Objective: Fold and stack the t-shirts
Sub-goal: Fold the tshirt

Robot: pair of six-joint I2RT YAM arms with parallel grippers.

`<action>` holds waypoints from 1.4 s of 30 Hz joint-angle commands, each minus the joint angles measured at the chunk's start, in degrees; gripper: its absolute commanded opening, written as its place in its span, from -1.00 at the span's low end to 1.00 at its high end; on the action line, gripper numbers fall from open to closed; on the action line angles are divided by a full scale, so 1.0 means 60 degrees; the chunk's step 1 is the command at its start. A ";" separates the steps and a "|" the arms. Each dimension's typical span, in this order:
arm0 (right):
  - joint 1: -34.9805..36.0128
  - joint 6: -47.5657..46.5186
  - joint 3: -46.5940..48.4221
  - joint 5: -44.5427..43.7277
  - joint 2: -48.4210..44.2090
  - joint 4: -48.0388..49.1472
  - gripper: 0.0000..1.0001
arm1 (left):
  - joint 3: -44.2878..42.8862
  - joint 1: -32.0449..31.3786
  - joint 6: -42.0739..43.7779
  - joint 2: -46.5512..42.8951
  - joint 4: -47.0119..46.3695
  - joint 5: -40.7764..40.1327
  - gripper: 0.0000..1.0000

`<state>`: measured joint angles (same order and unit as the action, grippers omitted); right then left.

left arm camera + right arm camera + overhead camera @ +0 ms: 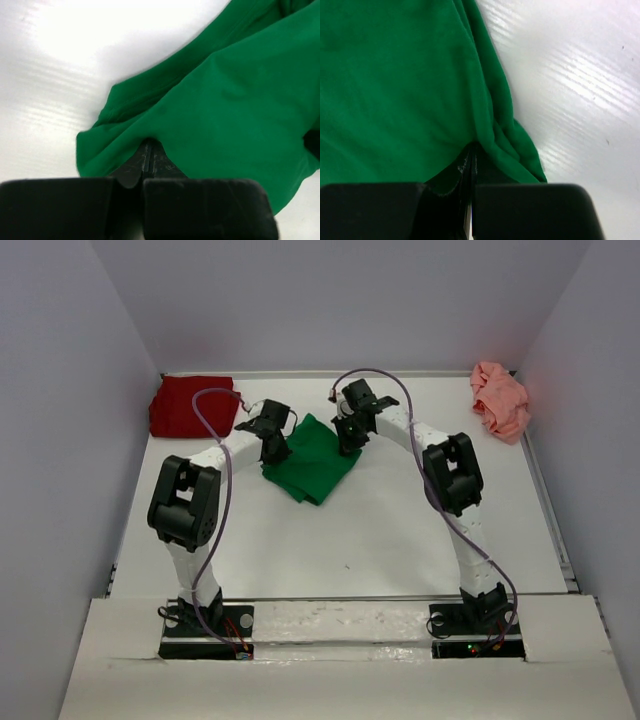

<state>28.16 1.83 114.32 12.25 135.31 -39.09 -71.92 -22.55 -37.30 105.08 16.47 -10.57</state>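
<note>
A white table (350, 540) is being enclosed on three sides by plain pale walls (350, 300), and light is being reflected as a bright glare off its smooth top in both wrist views. At the near edge, the two arm bases are being carried on a white board (340, 625). A purple cable (228, 490) is being looped along each arm.

The green t-shirt (312, 465) is being held on the table towards the back, roughly midway between the two side walls, partly folded into a rough diamond. Its left far edge is being pinched by the left gripper (272, 445), whose fingers are being pressed tightly together. In the left wrist view the cloth (225, 110) is being gathered into folds right at the tips of that gripper (148, 150), with bare table (60, 75) beyond.

The right far edge is being clenched in the same way by the right gripper (348, 435). In the right wrist view the shirt (395, 85) is being bunched at the closed tips of the gripper (472, 150), beside the bare surface (570, 90).

The dark red t-shirt (190, 405) is being left folded in the far left corner, just beside the left gripper. The salmon pink t-shirt (500, 400) is being left crumpled in the far right corner, well apart from both grippers.
</note>
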 commanded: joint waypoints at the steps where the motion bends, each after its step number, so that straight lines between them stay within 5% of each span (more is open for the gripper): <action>1: 0.0067 0.0194 -0.0786 -0.0385 -0.0651 0.0026 -1.00 | -0.1078 0.0007 0.0152 0.0855 0.0214 0.0017 -1.00; 27: 0.0974 0.2010 -0.3950 -0.0665 -0.2950 0.0421 -1.00 | -0.5062 0.0183 0.1558 0.3272 0.1458 0.0795 -1.00; 42: 0.1253 0.1923 -0.4068 -0.1309 -0.3727 0.0378 -1.00 | -0.4230 -0.0021 0.1749 0.1637 0.1020 0.0268 -1.00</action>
<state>34.70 13.78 89.78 7.40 117.73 -37.10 -99.59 -22.06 -27.88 124.42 23.14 -6.13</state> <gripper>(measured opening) 0.010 0.011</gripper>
